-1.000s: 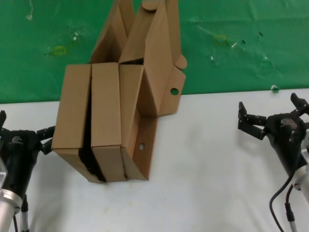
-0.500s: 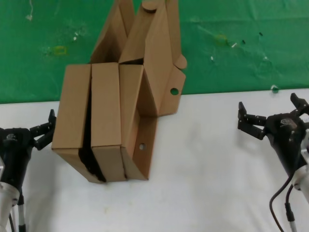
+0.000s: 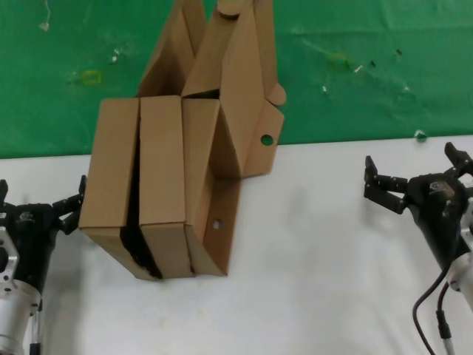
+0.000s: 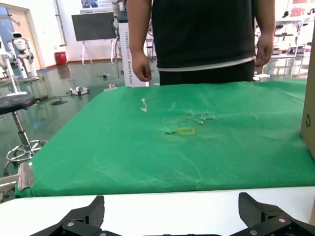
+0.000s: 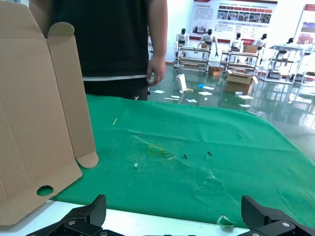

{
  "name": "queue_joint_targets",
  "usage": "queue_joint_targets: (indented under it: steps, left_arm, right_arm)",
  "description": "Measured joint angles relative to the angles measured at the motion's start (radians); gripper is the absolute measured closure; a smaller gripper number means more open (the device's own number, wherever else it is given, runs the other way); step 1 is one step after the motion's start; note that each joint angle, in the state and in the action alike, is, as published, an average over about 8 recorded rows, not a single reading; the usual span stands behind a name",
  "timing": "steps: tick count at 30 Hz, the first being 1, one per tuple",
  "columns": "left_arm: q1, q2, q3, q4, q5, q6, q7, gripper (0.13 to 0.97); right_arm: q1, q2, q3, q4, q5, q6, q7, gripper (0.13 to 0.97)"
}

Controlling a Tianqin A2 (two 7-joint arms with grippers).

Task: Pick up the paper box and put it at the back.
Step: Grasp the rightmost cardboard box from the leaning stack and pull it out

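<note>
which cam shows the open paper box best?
Head view: the paper box shows almost whole, lid raised, standing against the closed boxes. Right wrist view shows only its lid panel, tab and side hole. Left wrist view catches just a cardboard edge; which box, I cannot tell.

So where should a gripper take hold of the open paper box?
Probably the raised lid edge of the paper box, from the robot's right: it stands open and clear there, while two closed boxes crowd its left. The right gripper is open.
</note>
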Motion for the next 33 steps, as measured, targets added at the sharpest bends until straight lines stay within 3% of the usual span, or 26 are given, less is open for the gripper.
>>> queue_joint_targets:
  steps: [7, 12, 16, 25, 33]
  left_arm:
    - [-0.023, 0.026, -0.043, 0.058, -0.035, 0.03, 0.087, 0.166]
    - [-0.035, 0.035, -0.044, 0.106, -0.087, 0.044, 0.164, 0.21]
    - [-0.042, 0.038, -0.024, 0.144, -0.143, 0.048, 0.228, 0.21]
    - [-0.042, 0.039, 0.041, 0.19, -0.25, 0.042, 0.32, 0.353]
    - [-0.035, 0.039, 0.105, 0.201, -0.333, 0.029, 0.391, 0.565]
  right_arm:
    - [0.0, 0.0, 0.0, 0.0, 0.0, 0.0, 0.0, 0.129]
    - [0.0, 0.0, 0.0, 0.0, 0.0, 0.0, 0.0, 0.129]
    - [0.0, 0.0, 0.0, 0.0, 0.0, 0.0, 0.0, 0.129]
    - [0.0, 0.0, 0.0, 0.0, 0.0, 0.0, 0.0, 0.129]
    - [0.0, 0.0, 0.0, 0.0, 0.0, 0.0, 0.0, 0.129]
